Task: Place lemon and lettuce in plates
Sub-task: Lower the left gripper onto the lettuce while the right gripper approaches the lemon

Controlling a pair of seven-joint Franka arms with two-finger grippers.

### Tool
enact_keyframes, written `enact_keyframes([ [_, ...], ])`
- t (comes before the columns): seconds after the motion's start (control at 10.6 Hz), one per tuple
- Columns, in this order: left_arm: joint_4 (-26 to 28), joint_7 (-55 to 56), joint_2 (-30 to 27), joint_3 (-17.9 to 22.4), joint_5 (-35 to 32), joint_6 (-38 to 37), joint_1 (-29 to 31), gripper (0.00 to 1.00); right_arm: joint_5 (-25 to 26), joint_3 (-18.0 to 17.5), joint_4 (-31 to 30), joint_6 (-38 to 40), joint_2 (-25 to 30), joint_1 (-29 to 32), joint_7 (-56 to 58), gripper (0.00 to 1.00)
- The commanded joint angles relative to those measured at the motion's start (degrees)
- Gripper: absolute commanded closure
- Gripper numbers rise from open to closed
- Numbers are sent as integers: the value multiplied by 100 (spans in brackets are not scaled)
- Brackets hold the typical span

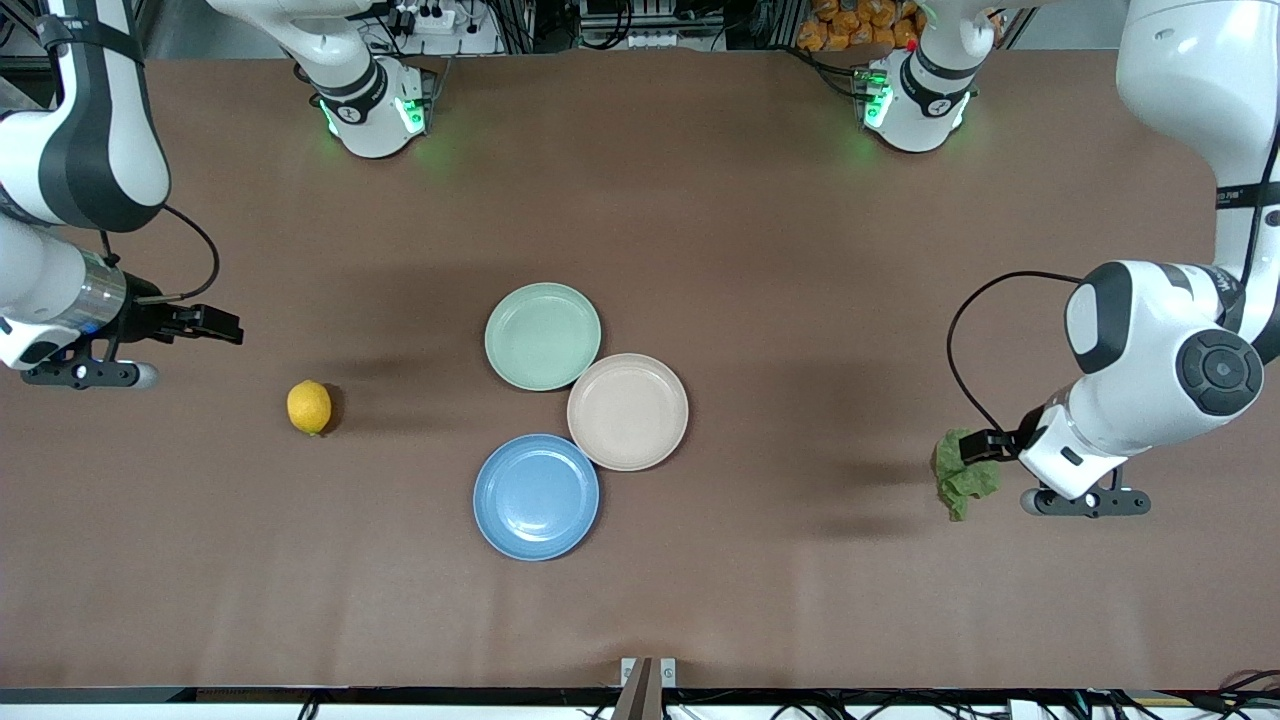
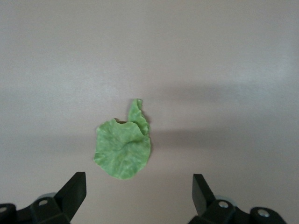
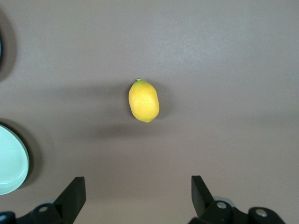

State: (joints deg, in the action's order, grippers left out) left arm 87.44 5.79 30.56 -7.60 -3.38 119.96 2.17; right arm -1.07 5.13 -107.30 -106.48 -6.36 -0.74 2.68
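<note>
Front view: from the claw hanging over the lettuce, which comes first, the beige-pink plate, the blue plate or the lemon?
From the left gripper:
1. Beige-pink plate, mid-table.
2. Blue plate, beside it, nearer the camera.
3. Lemon, toward the right arm's end.

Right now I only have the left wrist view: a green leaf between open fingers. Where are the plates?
Observer: Three plates cluster mid-table; the blue plate is nearest the front camera, touching the beige-pink plate.
Operator: Lemon placed yet?
Observer: No. The lemon lies on the table toward the right arm's end, apart from every plate.
Operator: Right arm busy?
Observer: The right gripper hangs open over the table near the lemon, holding nothing.
</note>
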Motion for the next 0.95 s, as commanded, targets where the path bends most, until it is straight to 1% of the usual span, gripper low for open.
enact_keyframes([
  [0.0, -113, 28, 82, -40, -155, 19, 30, 0, -87, -20, -168, -162, 73, 12, -13, 0],
  [0.28, -122, 19, 152, -40, -137, 19, 38, 0, -96, -20, -194, -224, -31, 12, -13, 0],
  [0.85, -183, 28, 486, -31, -111, 133, 12, 0, -96, -20, -194, -461, -252, -49, -13, 0],
])
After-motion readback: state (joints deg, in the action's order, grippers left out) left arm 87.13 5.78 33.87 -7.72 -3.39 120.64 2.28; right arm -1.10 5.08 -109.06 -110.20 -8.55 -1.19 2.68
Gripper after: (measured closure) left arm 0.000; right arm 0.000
